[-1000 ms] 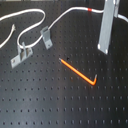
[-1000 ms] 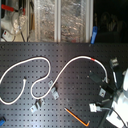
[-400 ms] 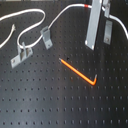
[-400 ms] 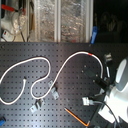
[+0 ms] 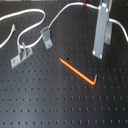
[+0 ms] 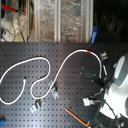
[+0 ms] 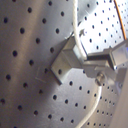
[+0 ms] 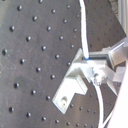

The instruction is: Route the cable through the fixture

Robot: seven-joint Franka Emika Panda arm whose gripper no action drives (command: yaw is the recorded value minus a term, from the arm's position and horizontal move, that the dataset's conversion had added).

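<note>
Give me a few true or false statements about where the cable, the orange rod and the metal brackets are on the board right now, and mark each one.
1. The cable carries a red tape band. True.
2. The orange rod is threaded through one of the brackets. False: in the first exterior view it lies flat on the pegboard, apart from both brackets.
3. In the first exterior view, two small metal brackets stand to the first exterior view's left of the rod. True.
4. The cable is coiled in a tight pile. False: in the second exterior view it snakes across the board in wide loops.
5. The gripper holds the cable. True: in the second wrist view the white cord runs between the fingers.
</note>
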